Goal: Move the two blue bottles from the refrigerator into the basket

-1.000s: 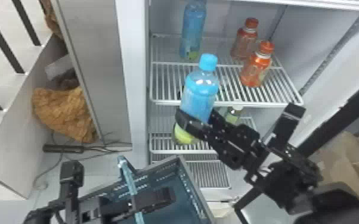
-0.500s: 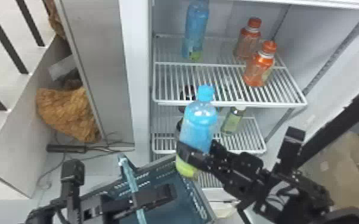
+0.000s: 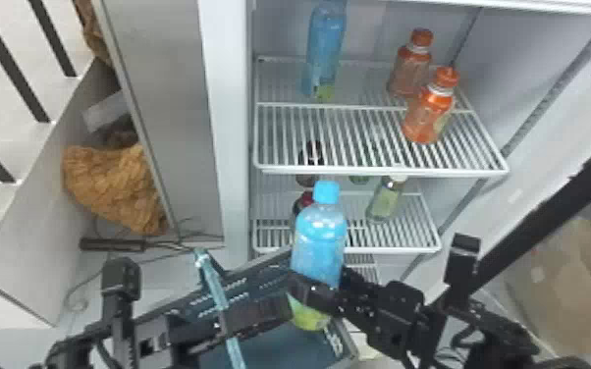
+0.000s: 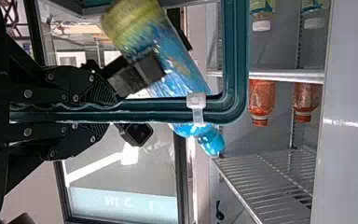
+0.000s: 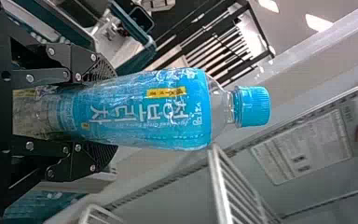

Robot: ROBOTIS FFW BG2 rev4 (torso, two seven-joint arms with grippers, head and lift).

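Blue btl [image 3: 319,240] in R gripper [image 3: 311,290], nr basket [image 3: 272,346]; L gripper [image 3: 260,315] holding its handle [image 3: 233,346].

The head view is looking forward and down from above and behind the left gripper [image 3: 279,310] and right gripper [image 3: 320,284]. Each wrist view is facing closely outward along its own gripper. Beyond the left gripper, the left wrist and head views are sharing the orange bottles [image 3: 427,113]; all three are sharing the blue bottle [image 5: 158,109] within the right gripper.

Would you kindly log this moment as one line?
right gripper: holding blue bottle; left gripper: gripping basket handle; second blue bottle: on refrigerator shelf
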